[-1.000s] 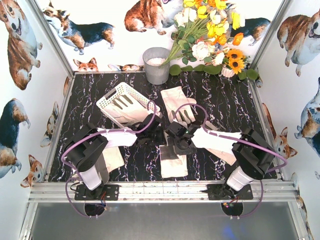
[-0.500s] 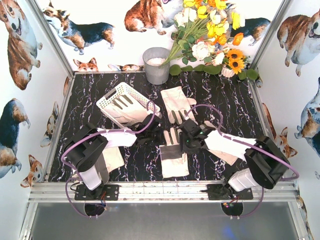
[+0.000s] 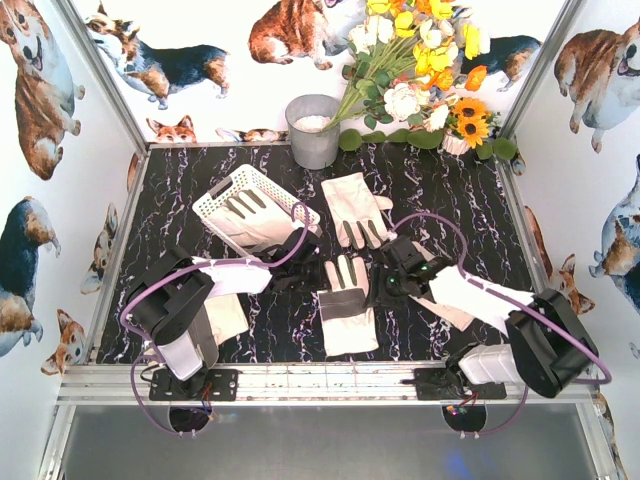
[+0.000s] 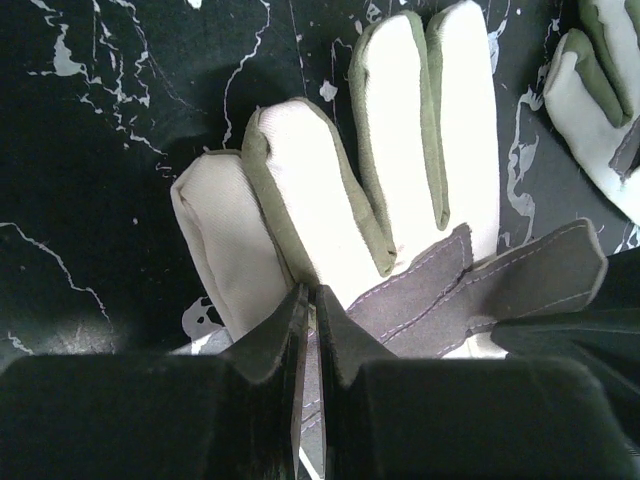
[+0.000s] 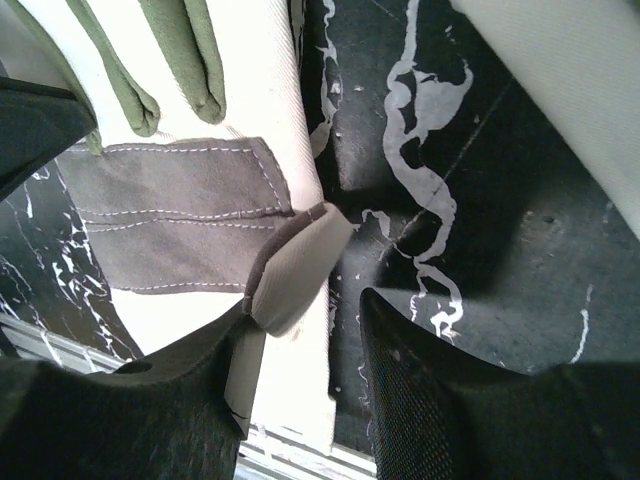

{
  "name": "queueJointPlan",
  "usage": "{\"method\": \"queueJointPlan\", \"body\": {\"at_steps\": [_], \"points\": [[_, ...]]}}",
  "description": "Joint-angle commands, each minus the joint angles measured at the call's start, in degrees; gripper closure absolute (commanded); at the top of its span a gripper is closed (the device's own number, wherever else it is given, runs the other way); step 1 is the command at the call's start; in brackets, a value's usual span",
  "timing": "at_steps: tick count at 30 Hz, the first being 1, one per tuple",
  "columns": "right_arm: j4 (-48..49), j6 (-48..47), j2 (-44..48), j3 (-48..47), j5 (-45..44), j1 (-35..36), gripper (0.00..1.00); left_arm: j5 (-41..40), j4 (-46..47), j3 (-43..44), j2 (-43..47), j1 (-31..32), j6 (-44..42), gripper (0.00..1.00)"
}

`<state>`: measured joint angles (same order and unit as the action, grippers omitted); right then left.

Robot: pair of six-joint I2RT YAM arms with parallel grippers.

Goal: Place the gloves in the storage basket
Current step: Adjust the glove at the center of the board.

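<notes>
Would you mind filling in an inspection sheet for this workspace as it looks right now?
Surface: black marbled table, no spills seen.
Job's things: storage basket holds a first glove; far glove, centre glove and left-side glove lie loose; pale fabric under the right arm may be another.
Clutter: grey bucket and flowers at the far edge.
Tools: left tool shut at the centre glove's edge, pinch unclear; right tool open beside it.
Cables: left cable arcs past the basket's corner; right cable loops above the table.
Surroundings: corgi-print walls, metal rail in front.
</notes>
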<state>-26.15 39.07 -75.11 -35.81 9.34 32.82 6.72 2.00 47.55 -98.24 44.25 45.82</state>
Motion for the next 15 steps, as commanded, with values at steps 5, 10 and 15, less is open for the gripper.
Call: {"method": "queueJointPlan", "body": {"at_steps": [5, 10, 15], "points": [[-1.5, -0.8, 4.2, 1.4, -0.9, -2.0, 0.68, -1.6, -3.5, -1.1, -0.2, -0.8, -1.3, 0.99], [-3.3, 0.2, 1.5, 1.3, -5.5, -2.1, 1.00, -0.4, -2.3, -0.9, -0.6, -0.8, -2.1, 0.98], [-8.8, 2.3, 0.1, -0.2, -14.4, -2.3, 1.00, 2.5, -0.8, 1.1, -2.4, -0.8, -4.3, 0.98]]}}
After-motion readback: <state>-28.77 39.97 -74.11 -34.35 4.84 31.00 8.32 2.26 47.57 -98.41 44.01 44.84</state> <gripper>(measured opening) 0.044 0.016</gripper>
